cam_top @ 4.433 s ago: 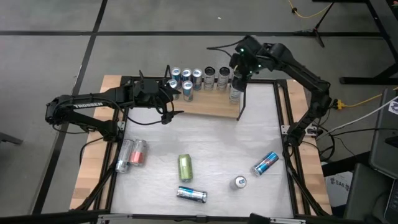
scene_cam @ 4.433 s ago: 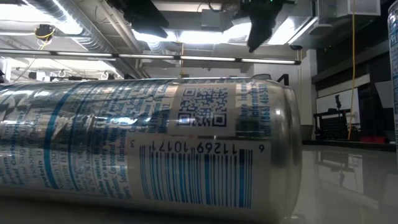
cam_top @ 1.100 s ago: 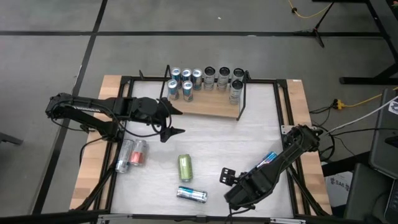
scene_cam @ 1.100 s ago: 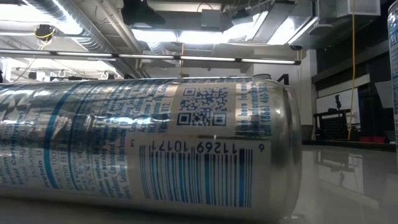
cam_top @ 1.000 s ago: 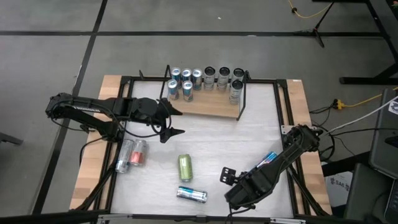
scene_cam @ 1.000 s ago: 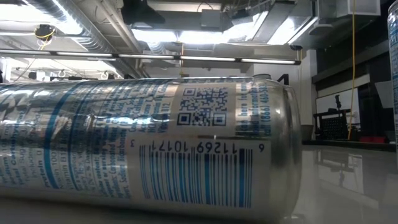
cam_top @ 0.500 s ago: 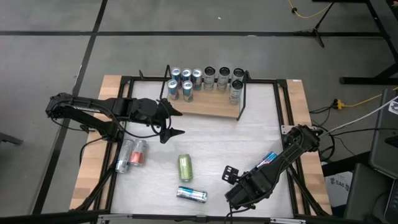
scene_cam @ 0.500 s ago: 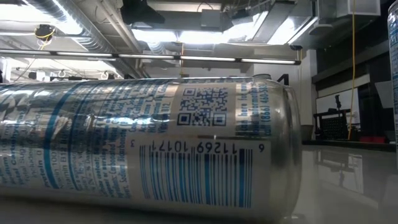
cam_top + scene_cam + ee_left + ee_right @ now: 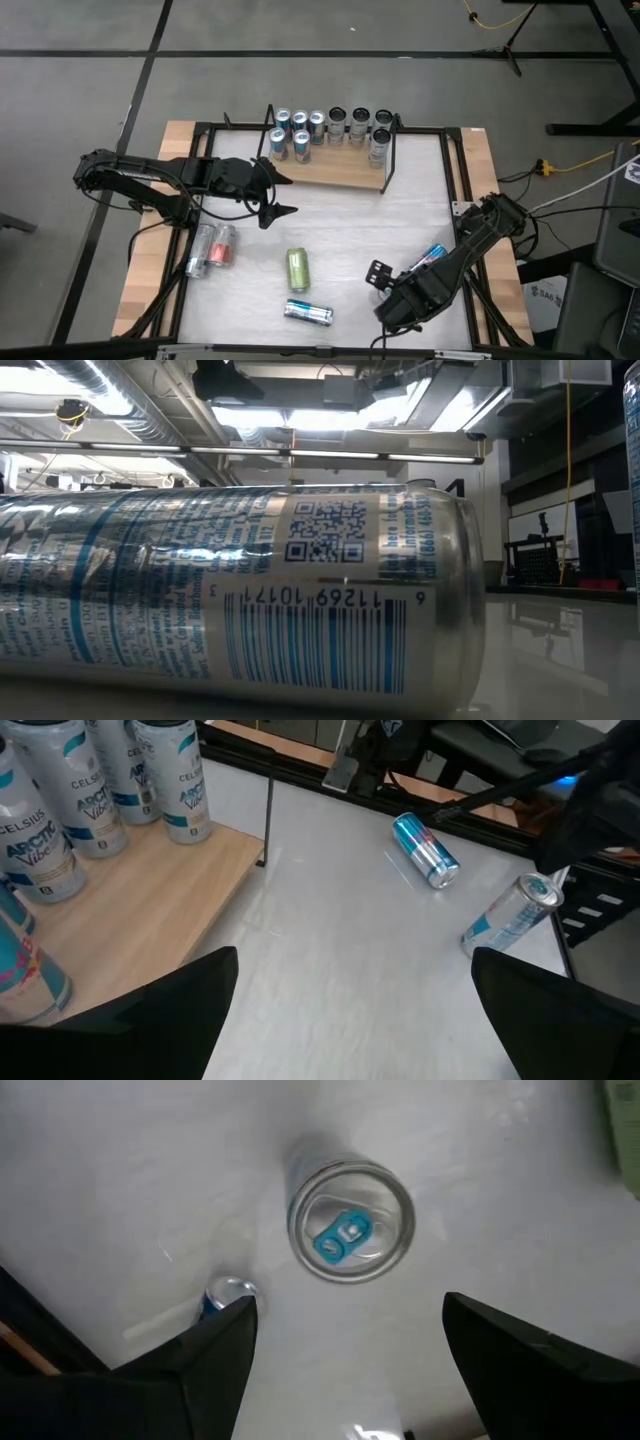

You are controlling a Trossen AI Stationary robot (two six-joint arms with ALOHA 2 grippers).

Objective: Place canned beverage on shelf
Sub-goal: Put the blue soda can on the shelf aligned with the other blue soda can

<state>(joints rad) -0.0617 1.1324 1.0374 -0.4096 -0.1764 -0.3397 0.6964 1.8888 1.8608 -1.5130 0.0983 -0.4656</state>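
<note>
With jaws apart, right gripper [image 9: 385, 288] above upright can [image 9: 351, 1223].

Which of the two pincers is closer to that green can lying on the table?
The left. The left pincer hovers open just beyond the green can, toward the shelf; the right pincer is open farther off, toward the table's right side.

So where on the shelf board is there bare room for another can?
The shelf is bare along its front edge between the two front blue cans and the lone front can by the right wire frame. The back row is packed. The right tool hangs open over an upright can.
</note>
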